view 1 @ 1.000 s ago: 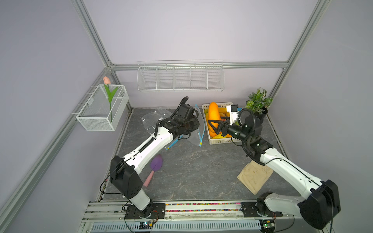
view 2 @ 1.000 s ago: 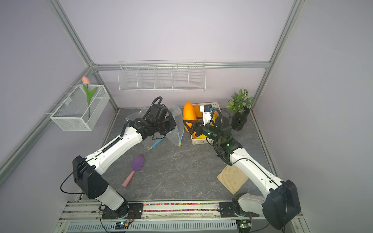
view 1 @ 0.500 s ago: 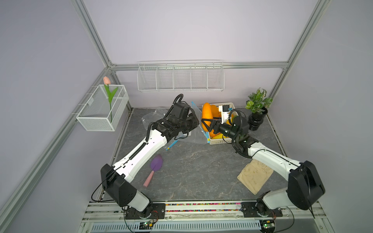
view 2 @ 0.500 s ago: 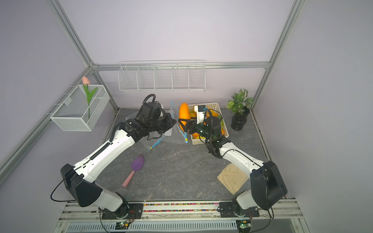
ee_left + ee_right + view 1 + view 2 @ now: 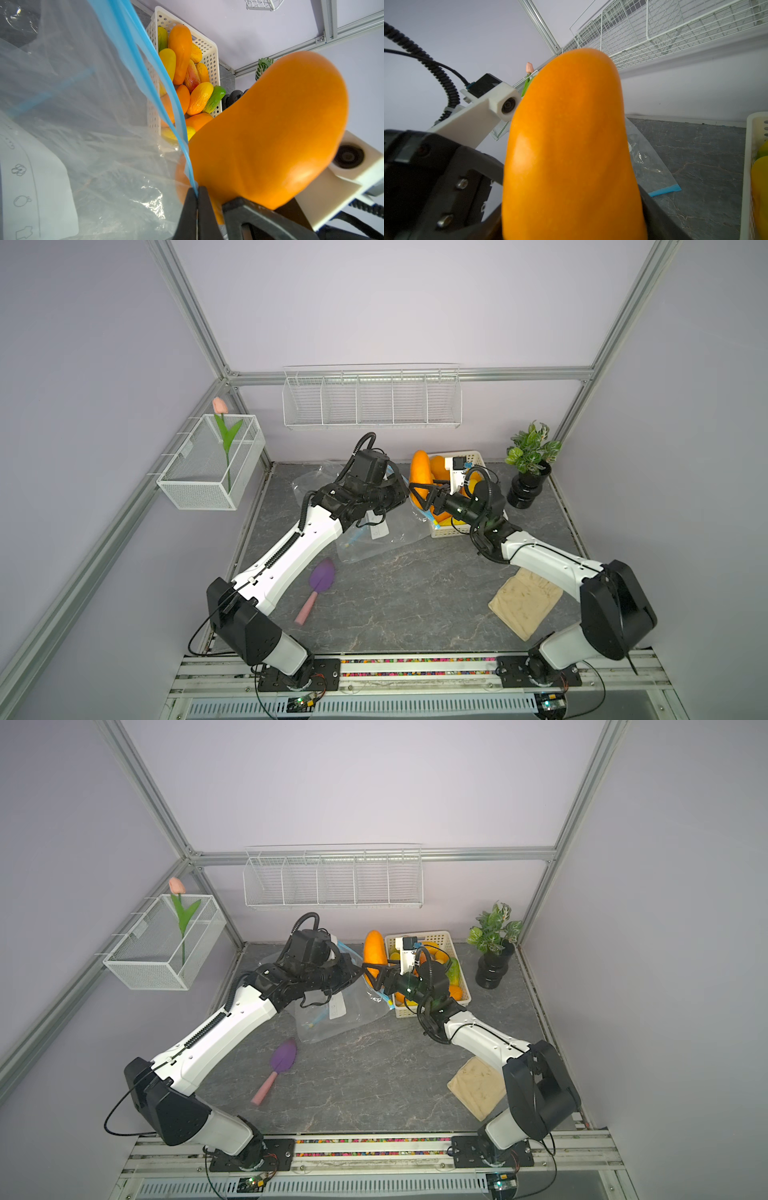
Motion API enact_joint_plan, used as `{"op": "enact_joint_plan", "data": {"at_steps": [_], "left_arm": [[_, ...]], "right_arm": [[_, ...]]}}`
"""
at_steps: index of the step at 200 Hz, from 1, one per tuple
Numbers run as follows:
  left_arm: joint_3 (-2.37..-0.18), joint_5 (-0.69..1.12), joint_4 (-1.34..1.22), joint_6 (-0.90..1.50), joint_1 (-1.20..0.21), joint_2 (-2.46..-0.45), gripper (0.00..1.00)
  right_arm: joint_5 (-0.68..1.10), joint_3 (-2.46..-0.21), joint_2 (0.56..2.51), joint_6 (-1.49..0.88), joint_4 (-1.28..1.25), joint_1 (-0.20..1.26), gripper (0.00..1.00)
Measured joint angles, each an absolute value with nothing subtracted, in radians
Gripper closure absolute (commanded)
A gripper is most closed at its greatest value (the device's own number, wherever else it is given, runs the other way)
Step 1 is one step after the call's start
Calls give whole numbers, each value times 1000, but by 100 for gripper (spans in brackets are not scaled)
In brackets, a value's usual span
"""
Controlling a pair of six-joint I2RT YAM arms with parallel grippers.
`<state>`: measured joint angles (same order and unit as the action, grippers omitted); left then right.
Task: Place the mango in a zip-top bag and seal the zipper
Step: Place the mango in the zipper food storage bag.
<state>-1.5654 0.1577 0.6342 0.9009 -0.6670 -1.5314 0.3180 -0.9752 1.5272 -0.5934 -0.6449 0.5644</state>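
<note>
Since 1 second ago the right gripper (image 5: 417, 497) has carried the mango (image 5: 419, 472) from over the white basket (image 5: 469, 456) toward the left gripper (image 5: 400, 494) — the 2 now stand almost tip to tip near the back of the table (image 5: 395, 614).

Right jaws are clamped on the mango's lower end, 1 finger on each side, and the fruit stands upright above them. In the right wrist view it fills the middle of the picture.

Left jaws are pinched tight on the blue zipper strip (image 5: 145, 68) of the zip-top bag (image 5: 374, 539). From that pinch the clear plastic trails down, and its lower part hangs above the table, left of the basket.

In the left wrist view the strip crosses in front of the mango's lower end, and a little orange shows through the plastic beside it. Most of the fruit rises clear above the bag's mouth — whether its lowest tip is already inside, I cannot tell.

More fruit fills the basket: orange, yellow and 1 green piece.

Elsewhere a purple trowel (image 5: 322, 576) with a pink handle lies beside the left arm. A tan cloth (image 5: 525, 605) lies under the right arm, and a potted plant (image 5: 530, 448) stands in the back corner just beyond the basket.
</note>
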Motion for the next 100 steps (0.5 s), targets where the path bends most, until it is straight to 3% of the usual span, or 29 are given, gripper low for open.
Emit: {"op": "enact_joint_plan", "data": {"at_steps": [100], "left_arm": [[-1659, 208, 672, 788, -645, -1610, 100]], "right_arm": [[358, -952, 1483, -570, -413, 551, 61]]}}
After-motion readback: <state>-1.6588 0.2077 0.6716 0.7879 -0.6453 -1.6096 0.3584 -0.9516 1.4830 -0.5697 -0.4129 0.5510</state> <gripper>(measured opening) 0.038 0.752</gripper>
